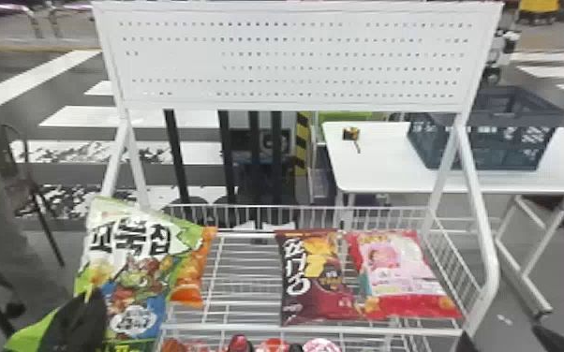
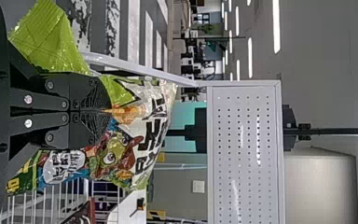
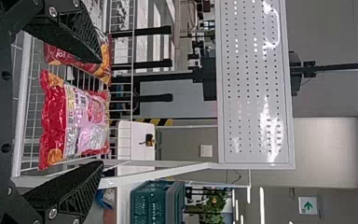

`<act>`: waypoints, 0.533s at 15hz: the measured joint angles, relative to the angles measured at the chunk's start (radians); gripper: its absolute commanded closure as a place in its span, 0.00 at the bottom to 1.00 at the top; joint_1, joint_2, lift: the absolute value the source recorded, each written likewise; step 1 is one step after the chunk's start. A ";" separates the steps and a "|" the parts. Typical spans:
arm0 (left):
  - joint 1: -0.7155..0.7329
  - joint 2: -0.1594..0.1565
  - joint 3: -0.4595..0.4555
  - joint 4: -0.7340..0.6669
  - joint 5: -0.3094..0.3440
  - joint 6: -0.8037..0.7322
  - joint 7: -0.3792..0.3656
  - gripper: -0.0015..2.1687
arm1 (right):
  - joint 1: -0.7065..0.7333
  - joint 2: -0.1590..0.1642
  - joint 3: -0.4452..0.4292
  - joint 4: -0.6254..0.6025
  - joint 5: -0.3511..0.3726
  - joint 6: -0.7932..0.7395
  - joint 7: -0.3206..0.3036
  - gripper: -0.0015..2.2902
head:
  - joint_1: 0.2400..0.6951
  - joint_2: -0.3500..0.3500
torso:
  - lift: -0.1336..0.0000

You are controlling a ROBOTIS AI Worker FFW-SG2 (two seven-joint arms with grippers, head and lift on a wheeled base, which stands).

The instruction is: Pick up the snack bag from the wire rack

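Rack: white metal wire rack (image 1: 304, 328) with sloping side posts and a broad perforated panel (image 1: 290, 61) across its top, standing upright in the middle of the head view.
Table behind: white flat-topped table (image 1: 370, 164), beyond the rack towards the right.
Crate: dark blue-grey plastic crate (image 1: 487, 152) with openwork sides, sitting upright on the table.
Snack bag, held: large glossy bag (image 1: 129, 267) in green, white and blue with bold black lettering and cartoon figures, at the left end of the rack, tilted, lettered face showing. A plain bright green part of it juts out past the fingers.
Left gripper: black, two-fingered (image 1: 90, 304), its fingers drawn together with the held bag pinched between them.
Right gripper: black, two-fingered (image 1: 506, 338), near the rack's right front corner, its fingers spread wide with nothing between them.
Pink bag: shiny red-and-pink pillow-shaped bag (image 1: 400, 274), lying on the wire shelf at the right.
Maroon bag: dark red bag (image 1: 316, 276) with white lettering and yellow chips pictured, lying just beside the pink one.
Orange packet: bright orange glossy packet (image 1: 192, 276), partly hidden behind the held bag.
Small item on the table: black-and-yellow object (image 1: 350, 134) with a thin dark tail.
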 measured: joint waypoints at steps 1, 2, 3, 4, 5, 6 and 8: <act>0.000 0.000 0.000 0.000 0.000 0.000 0.000 0.75 | 0.000 0.000 0.000 -0.001 0.000 -0.001 0.000 0.06 | 0.57 0.50 | 1.00; 0.000 0.000 0.000 0.000 -0.001 0.000 0.000 0.75 | 0.000 0.000 0.000 -0.002 0.000 -0.002 0.000 0.06 | 0.57 0.50 | 1.00; 0.000 0.000 0.000 0.000 -0.001 0.000 0.000 0.75 | 0.000 0.000 0.000 -0.003 0.000 -0.002 0.000 0.06 | 0.57 0.50 | 1.00; 0.000 0.000 0.000 0.000 -0.001 0.000 0.000 0.75 | 0.000 0.000 0.000 -0.004 0.000 -0.002 0.001 0.06 | 0.57 0.50 | 1.00; 0.000 0.000 0.000 0.000 -0.001 0.000 0.000 0.75 | 0.000 0.000 0.000 -0.005 0.000 -0.002 0.002 0.06 | 0.57 0.50 | 1.00; 0.000 0.000 0.000 0.000 -0.001 0.000 0.000 0.75 | 0.000 0.000 0.000 -0.006 0.000 -0.002 0.003 0.06 | 0.57 0.50 | 1.00; -0.001 0.000 0.000 0.000 -0.001 0.000 0.000 0.75 | 0.000 0.000 0.000 -0.006 0.000 -0.002 0.003 0.06 | 0.57 0.50 | 1.00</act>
